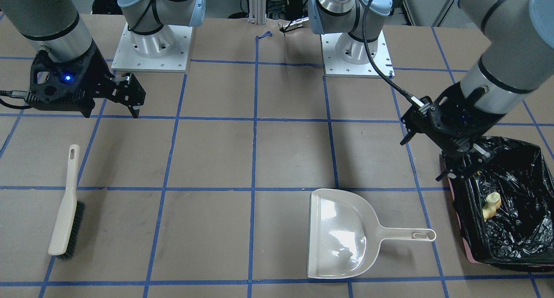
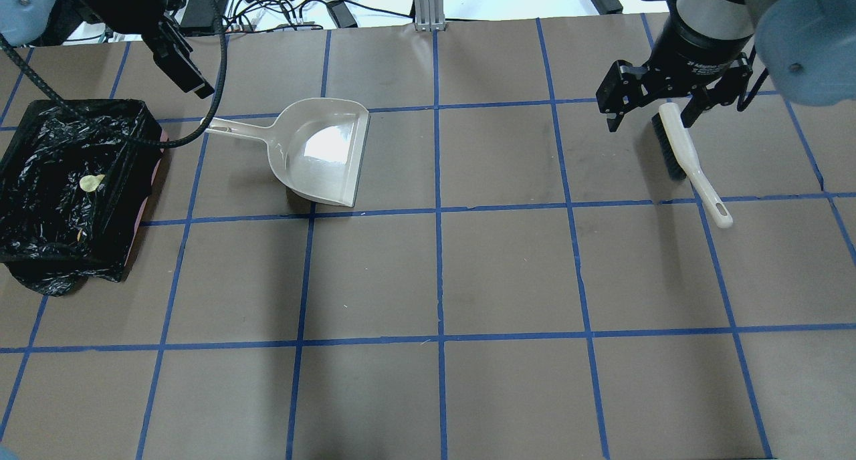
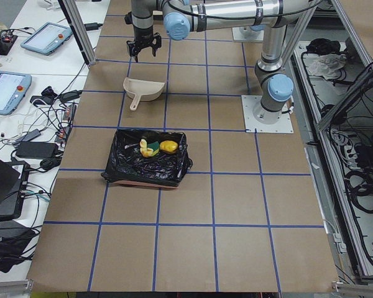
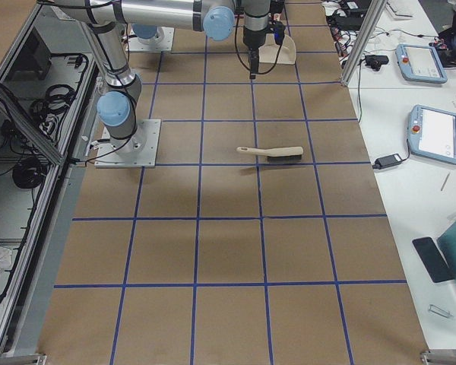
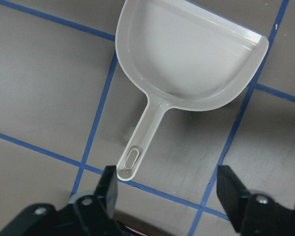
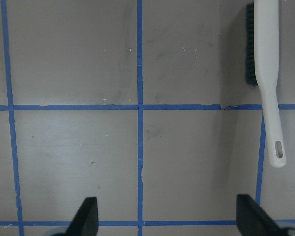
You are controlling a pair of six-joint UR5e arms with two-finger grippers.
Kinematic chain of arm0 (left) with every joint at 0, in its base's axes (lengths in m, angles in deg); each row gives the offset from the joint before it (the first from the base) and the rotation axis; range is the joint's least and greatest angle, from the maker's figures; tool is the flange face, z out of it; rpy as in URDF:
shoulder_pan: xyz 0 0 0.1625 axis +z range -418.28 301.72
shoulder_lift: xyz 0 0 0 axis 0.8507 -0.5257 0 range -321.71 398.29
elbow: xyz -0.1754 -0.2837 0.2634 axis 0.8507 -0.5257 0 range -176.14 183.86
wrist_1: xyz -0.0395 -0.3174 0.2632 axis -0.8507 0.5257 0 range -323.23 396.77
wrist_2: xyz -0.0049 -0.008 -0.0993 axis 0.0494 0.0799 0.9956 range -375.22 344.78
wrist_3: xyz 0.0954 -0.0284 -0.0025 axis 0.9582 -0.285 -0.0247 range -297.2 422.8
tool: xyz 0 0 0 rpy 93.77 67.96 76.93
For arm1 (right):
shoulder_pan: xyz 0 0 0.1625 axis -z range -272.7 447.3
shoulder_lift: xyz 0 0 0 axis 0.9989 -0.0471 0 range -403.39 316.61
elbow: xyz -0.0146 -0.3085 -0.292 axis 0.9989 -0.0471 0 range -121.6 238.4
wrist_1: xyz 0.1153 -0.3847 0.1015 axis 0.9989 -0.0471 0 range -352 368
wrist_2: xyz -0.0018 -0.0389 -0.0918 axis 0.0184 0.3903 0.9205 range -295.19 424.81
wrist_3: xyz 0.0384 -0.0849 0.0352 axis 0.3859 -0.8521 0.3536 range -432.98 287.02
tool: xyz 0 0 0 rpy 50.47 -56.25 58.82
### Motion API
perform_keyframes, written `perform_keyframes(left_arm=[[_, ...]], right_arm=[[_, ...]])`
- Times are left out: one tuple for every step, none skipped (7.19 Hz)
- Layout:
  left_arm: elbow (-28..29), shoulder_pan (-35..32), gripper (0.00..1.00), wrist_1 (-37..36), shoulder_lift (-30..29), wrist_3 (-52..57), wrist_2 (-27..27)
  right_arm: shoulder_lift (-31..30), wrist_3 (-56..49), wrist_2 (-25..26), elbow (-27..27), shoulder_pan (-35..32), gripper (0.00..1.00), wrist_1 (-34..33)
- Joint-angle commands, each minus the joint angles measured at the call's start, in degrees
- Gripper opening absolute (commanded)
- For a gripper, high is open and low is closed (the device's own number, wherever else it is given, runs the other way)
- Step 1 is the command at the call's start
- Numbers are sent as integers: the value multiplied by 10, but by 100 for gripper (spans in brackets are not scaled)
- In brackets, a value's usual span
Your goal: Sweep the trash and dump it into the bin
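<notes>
All three pieces of trash, a glossy yellow-brown potato-like lump (image 3: 168, 146), a yellow sponge piece with a dark green face (image 3: 151, 153) and a pale yellow curved slice (image 3: 144, 145), lay inside the rectangular bin lined with crinkly black plastic (image 1: 462, 211) on the robot's left, suggesting the job was all but done. The beige plastic dustpan (image 1: 342, 233) sat empty near the bin, handle pointing towards it, while the cream-handled brush with dark bristles (image 1: 65, 215) lay flat well apart on the robot's right; both looked set down as no longer needed. The left gripper (image 5: 167, 173) hovered above the dustpan's handle end, jaws wide apart, holding nothing. The right gripper (image 6: 168, 206) hung near the brush, equally spread and empty.
</notes>
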State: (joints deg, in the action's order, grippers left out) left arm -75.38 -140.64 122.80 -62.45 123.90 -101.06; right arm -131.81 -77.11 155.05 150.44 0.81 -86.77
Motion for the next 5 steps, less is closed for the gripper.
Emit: perform_keyframes(left_arm=[[-15, -31, 100, 62, 51, -249, -3], [-33, -43, 100, 81, 70, -355, 1], [-59, -60, 100, 84, 91, -449, -4], [-73, -69, 100, 84, 105, -515, -4], [-76, -69, 100, 88, 116, -544, -5]], right_arm=[[0, -1, 0, 1, 0, 100, -1], [0, -1, 0, 1, 0, 100, -1], [0, -1, 0, 0, 0, 100, -1], [0, -1, 0, 1, 0, 100, -1], [0, -2, 0, 1, 0, 100, -1]])
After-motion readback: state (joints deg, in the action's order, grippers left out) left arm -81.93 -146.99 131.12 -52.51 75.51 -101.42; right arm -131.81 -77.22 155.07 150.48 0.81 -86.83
